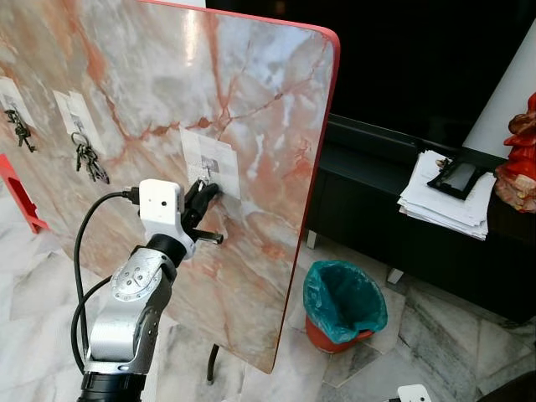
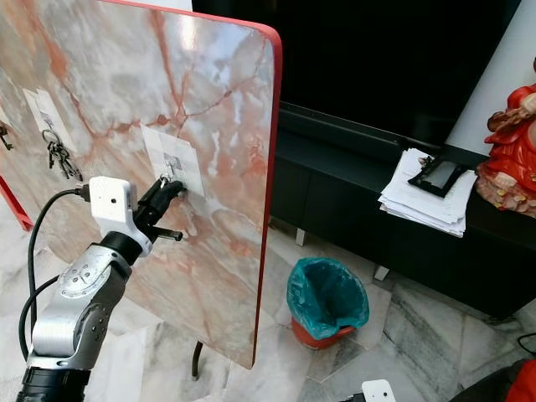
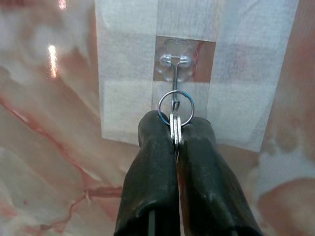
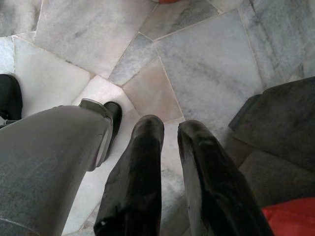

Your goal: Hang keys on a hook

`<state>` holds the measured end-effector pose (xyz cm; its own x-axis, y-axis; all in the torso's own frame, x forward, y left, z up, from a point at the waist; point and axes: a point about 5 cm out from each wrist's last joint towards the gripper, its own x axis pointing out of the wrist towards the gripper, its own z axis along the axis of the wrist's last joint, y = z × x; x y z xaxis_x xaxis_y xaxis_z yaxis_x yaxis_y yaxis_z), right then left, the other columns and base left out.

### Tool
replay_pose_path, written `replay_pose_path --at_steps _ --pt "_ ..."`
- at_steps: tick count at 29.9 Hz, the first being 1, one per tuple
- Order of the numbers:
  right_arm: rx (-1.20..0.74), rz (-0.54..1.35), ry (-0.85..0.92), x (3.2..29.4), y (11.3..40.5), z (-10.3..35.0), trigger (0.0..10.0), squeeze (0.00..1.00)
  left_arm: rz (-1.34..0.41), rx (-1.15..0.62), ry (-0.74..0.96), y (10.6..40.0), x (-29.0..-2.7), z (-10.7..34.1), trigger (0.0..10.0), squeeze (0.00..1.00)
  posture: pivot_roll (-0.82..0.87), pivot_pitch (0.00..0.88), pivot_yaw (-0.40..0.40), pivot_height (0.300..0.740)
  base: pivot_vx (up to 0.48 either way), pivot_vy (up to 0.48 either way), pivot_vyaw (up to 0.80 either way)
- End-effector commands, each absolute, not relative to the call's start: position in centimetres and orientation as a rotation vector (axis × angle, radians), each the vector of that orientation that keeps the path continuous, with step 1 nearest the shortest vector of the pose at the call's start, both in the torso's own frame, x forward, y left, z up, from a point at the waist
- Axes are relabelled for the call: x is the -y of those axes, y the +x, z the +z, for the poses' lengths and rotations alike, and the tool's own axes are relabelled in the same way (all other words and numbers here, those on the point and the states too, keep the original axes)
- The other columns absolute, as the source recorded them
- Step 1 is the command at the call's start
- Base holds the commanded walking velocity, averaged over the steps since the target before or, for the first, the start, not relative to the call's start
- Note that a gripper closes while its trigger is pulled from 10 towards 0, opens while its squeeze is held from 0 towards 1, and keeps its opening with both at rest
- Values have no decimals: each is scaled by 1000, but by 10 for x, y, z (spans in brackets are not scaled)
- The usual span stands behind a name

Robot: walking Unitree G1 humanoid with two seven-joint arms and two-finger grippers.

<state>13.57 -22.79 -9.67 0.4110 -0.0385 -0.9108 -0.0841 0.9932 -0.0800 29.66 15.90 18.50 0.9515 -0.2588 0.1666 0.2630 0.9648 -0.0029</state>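
Left gripper: raised to the marble board, fingers pressed together on the keys, tips just below the hook.
Keys: pinched flat between the two black fingertips; the key ring stands up above the tips and lies against the hook's stem. Cannot tell whether the ring is over the hook or only in front of it.
Hook: clear plastic, stuck on a white patch on the board's face.
Board: leaning upright, red edge, pink and grey veining.
Other key bunches: hanging on white patches further to the left on the same board; another bunch at the far left.
Right gripper: hanging low over the marble floor, pointing down, fingers a little apart, holding nothing.
Bin: red with a green bag, on the floor right of the board.
Stack of papers: on the dark cabinet behind.
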Motion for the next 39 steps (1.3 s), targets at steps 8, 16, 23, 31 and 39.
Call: replay_pose_path --at_steps 8,16,23,31,39 --pt "-1148 30 -125 229 136 -96 10000 0 -286 165 -27 301 -153 191 10000 0 69 0 -59 715 0 0 0" --pt "-1148 31 -125 229 137 -96 10000 0 -281 150 -34 301 -153 190 10000 0 70 0 -59 715 0 0 0" --pt "-1149 33 -121 229 137 -96 10000 0 -256 123 -53 302 -156 186 10000 0 69 0 -58 715 0 0 0" --pt "-1148 32 -119 228 137 -96 10000 0 -252 127 -71 303 -156 189 10000 0 70 0 -58 715 0 0 0" --pt "-1148 32 -118 228 137 -96 10000 0 -253 122 -80 304 -155 189 10000 0 66 0 -56 715 0 0 0"
